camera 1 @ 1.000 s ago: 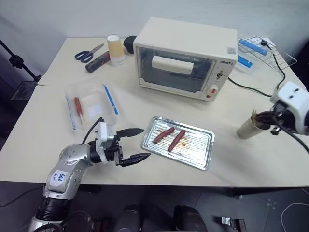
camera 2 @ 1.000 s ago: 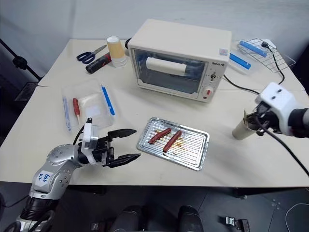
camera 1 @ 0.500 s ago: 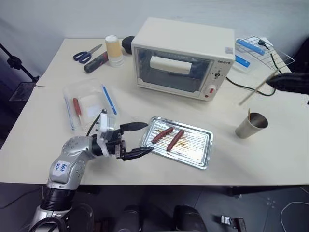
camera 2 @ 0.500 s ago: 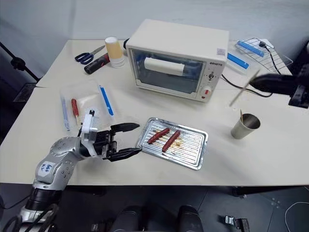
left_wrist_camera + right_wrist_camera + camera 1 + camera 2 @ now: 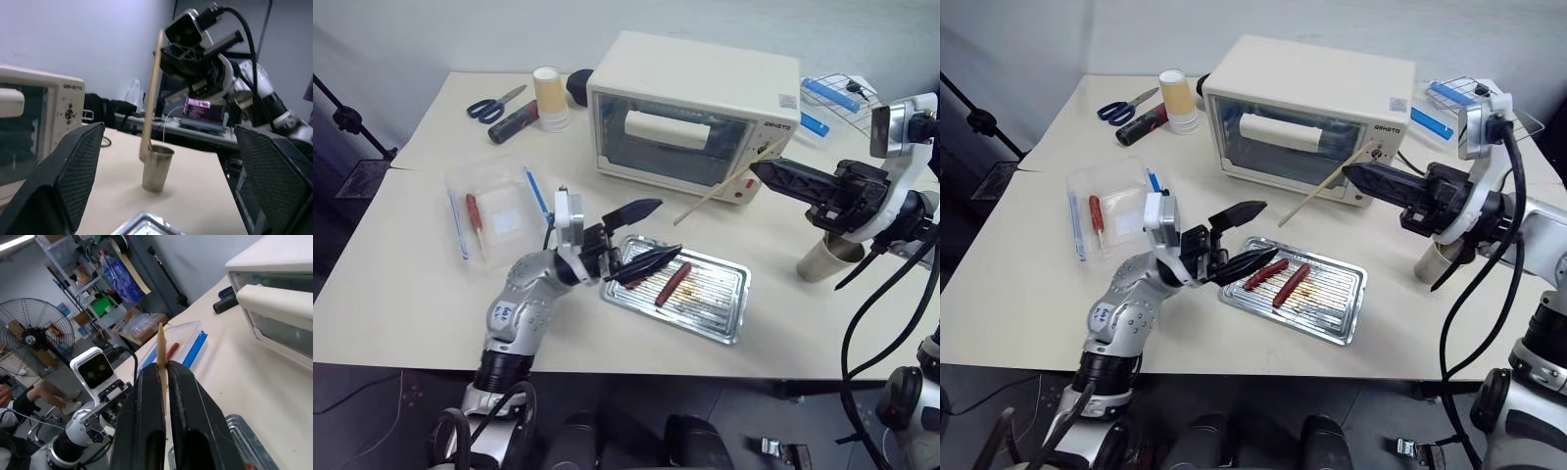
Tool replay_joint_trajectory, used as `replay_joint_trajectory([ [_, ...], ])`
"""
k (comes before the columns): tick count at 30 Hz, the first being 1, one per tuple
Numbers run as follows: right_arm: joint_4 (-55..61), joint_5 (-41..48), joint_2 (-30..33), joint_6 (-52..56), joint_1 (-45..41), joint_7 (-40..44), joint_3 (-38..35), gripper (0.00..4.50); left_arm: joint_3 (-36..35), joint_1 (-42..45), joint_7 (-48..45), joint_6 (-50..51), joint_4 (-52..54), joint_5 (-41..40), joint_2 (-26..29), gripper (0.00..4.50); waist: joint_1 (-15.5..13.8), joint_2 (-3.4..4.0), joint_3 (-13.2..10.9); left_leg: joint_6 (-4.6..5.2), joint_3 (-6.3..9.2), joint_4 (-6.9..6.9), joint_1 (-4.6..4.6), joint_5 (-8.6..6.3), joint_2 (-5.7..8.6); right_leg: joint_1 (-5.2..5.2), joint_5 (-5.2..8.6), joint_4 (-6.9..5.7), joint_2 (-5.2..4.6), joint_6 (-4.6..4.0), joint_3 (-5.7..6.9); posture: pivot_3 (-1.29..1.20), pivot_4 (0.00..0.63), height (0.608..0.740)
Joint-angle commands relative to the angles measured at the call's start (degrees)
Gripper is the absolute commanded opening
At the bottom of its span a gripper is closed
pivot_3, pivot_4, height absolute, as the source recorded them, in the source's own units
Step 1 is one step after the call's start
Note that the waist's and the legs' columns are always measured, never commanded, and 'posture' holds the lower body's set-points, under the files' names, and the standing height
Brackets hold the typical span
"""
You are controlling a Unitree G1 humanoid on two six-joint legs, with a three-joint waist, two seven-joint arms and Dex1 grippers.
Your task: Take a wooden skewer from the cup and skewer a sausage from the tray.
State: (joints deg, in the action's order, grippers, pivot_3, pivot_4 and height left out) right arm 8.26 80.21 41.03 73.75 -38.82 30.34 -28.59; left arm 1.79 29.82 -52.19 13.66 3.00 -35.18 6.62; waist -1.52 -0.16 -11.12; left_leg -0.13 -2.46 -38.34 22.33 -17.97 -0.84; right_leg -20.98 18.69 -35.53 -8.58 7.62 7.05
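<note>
My right gripper [image 5: 759, 168] is shut on the wooden skewer [image 5: 720, 189], a thin pale stick. It hangs in the air in front of the oven, slanting down toward the tray [image 5: 720, 299]. In the right wrist view the skewer [image 5: 161, 345] stands pinched between the two black fingers [image 5: 188, 396]. The metal cup [image 5: 818, 266] stands on the table at the right, partly behind my right arm. One sausage [image 5: 673, 284] lies on the tray, and a second sausage [image 5: 1263, 275] lies beside it. My left gripper [image 5: 656, 232] is open above the tray's left end, its lower finger over that second sausage.
A cream toaster oven [image 5: 690, 108] stands at the back centre with its cable trailing right. A clear plastic box [image 5: 494, 211] with a blue strip along its edge and a sausage on a skewer inside lies left. Stacked paper cups [image 5: 548, 96], scissors [image 5: 489, 105] and a wire rack [image 5: 837, 98] sit along the far edge.
My right gripper has lifted the skewer out of the cup and carried it left, holding it slanted before the oven. My left gripper has risen and moved right over the tray's left end.
</note>
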Motion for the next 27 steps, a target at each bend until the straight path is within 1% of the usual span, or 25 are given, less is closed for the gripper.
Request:
replay_joint_trajectory([
  [1,1.85,6.64,-0.18,-2.1,0.75,-4.12,-1.58,0.02,-1.03,4.24,4.02,-3.87,-3.17,0.2,-4.99,4.5,-0.08,-0.01,0.0,0.01,0.01,-0.01,0.0,0.0,0.0,0.01,0.0,-0.01,0.0,0.0,0.01,0.0,0.15,0.74],
  [9,1.77,18.93,0.0,-7.72,2.77,-13.38,-0.34,0.02,0.55,6.43,3.22,-5.79,-6.44,0.54,-9.75,4.5,0.09,-0.01,0.0,0.01,-0.05,0.03,0.02,0.0,-0.02,-0.08,0.0,-0.03,0.02,0.0,-0.01,0.0,0.15,0.74],
  [13,2.86,22.97,1.67,-9.1,4.83,-15.09,1.11,0.02,0.44,7.06,3.52,-5.73,-6.91,-0.02,-11.17,4.5,-0.02,-0.01,-0.01,0.02,-0.04,-0.01,0.03,0.0,-0.01,-0.07,0.0,-0.02,0.01,0.0,-0.02,0.0,0.15,0.74],
  [16,3.52,24.23,2.42,-10.39,6.01,-15.9,2.0,0.02,0.55,7.35,3.44,-5.55,-6.78,-0.24,-11.65,4.5,-0.05,-0.01,-0.01,0.03,-0.03,-0.05,0.07,0.0,0.0,-0.07,0.0,-0.02,0.01,0.0,-0.01,0.0,0.15,0.74],
  [19,4.42,24.47,3.0,-11.33,7.19,-15.98,2.92,0.0,0.67,7.28,3.65,-5.25,-6.21,-0.48,-11.98,3.91,-0.03,-0.01,-0.01,0.04,-0.03,-0.06,0.07,-0.01,-0.01,-0.07,0.0,-0.02,0.01,0.0,-0.01,0.0,0.15,0.74],
  [22,5.04,25.03,3.43,-12.33,7.9,-16.09,3.63,0.0,0.86,7.02,3.66,-5.03,-5.82,-0.52,-12.13,2.97,-0.04,-0.01,-0.01,0.04,-0.03,-0.05,0.07,-0.01,-0.01,-0.07,0.0,-0.01,0.01,0.0,-0.01,0.0,0.15,0.74],
  [27,5.56,25.83,3.76,-14.03,8.24,-16.57,4.64,0.0,2.02,5.98,3.53,-5.15,-5.5,-0.02,-12.65,1.53,-0.04,-0.01,-0.01,0.04,-0.02,-0.06,0.07,-0.01,-0.01,-0.07,0.0,0.0,0.01,0.0,-0.01,0.0,0.15,0.74],
])
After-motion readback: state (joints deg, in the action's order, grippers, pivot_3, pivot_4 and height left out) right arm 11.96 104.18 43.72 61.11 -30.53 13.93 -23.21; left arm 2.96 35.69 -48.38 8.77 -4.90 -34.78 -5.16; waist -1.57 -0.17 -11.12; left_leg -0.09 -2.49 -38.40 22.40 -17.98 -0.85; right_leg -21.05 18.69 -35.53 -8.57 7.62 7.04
